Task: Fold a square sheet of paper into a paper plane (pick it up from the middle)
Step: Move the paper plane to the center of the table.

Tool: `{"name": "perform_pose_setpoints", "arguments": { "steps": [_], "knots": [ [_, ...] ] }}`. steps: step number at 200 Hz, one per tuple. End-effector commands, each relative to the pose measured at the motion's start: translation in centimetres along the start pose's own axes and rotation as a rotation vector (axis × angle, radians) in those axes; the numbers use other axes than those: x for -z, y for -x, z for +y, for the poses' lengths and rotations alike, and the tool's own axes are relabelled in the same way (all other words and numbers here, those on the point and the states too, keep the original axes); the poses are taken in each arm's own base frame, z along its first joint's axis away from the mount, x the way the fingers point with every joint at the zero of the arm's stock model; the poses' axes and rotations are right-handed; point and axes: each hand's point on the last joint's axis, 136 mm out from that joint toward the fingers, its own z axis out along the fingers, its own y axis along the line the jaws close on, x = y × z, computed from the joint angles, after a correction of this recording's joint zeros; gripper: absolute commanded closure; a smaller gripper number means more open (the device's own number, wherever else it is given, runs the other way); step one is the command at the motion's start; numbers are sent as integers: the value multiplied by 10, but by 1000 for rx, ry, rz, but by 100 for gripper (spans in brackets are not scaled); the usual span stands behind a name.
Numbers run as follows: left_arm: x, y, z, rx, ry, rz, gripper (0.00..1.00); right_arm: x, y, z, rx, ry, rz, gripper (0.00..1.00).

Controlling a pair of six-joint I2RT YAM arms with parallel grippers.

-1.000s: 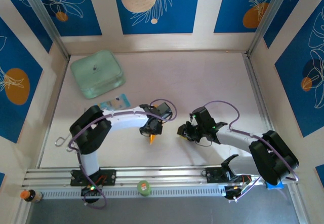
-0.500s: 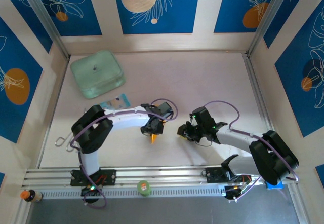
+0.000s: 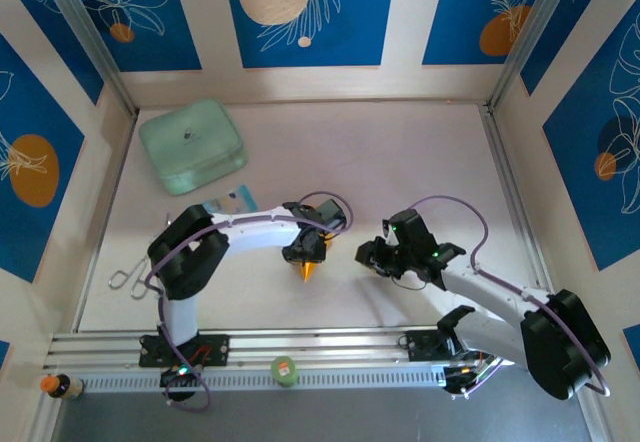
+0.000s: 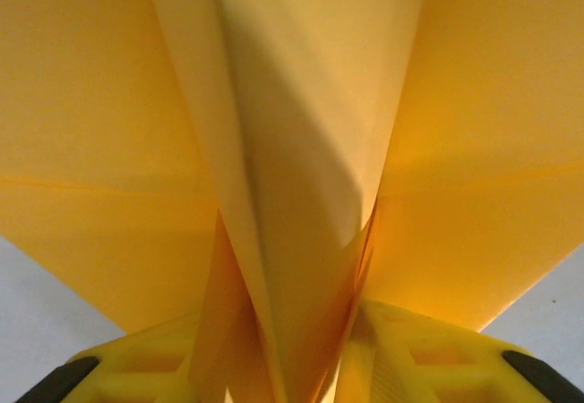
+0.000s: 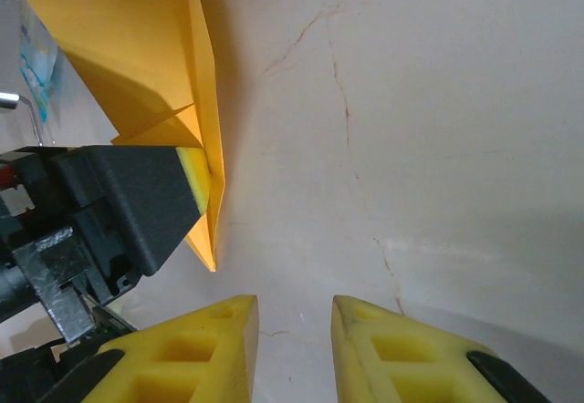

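While the paper plane [image 3: 306,265] is already a narrow pointed dart, what matters for the next move is how it sits relative to the two sets of fingers. From above, its long axis runs roughly far-to-near across the surface [image 3: 400,162], with the pointed end aimed at the near edge

The left fingers [image 4: 155,362] are right on it. In the left wrist view the centre fold comes down between them with the wings spreading out to both sides. The gap is narrow and the paper seems to touch both pads, but I honestly cannot tell if they're pinching the fold or just standing loosely around it

The right fingers [image 5: 214,348] sit just to the plane's right, apart from it, with a small gap between them and nothing in it. From the right wrist camera the plane is ahead and off to the left. Its creased edge runs straight toward that camera and the pointed tip ends just short of the nearer fingertip

So the left arm is clearly the one at the paper, and the right is close by, facing the plane's side. My guess is that any handover or final crease turns on that side-on angle. The right would have to slide left to reach the fold, and coming in crooked could crumple a wing
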Motion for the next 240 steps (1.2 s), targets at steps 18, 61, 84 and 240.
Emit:
{"name": "perform_pose_setpoints", "arguments": {
  "steps": [18, 61, 84, 240],
  "knots": [
    [-21, -18, 16, 29, 98, 64, 62, 6, -1, -9, -12, -25, -7, 72],
    [-1, -9, 7, 59, 47, 33, 62, 14, 3, -4, 7, -27, -14, 71],
    [13, -3, 5, 73, 21, 3, 61, 20, 7, -3, 13, -22, -26, 71],
    [117, 43, 48, 99, 11, -370, 60, 78, 71, -3, 99, -145, -251, 56]
  ]
}}
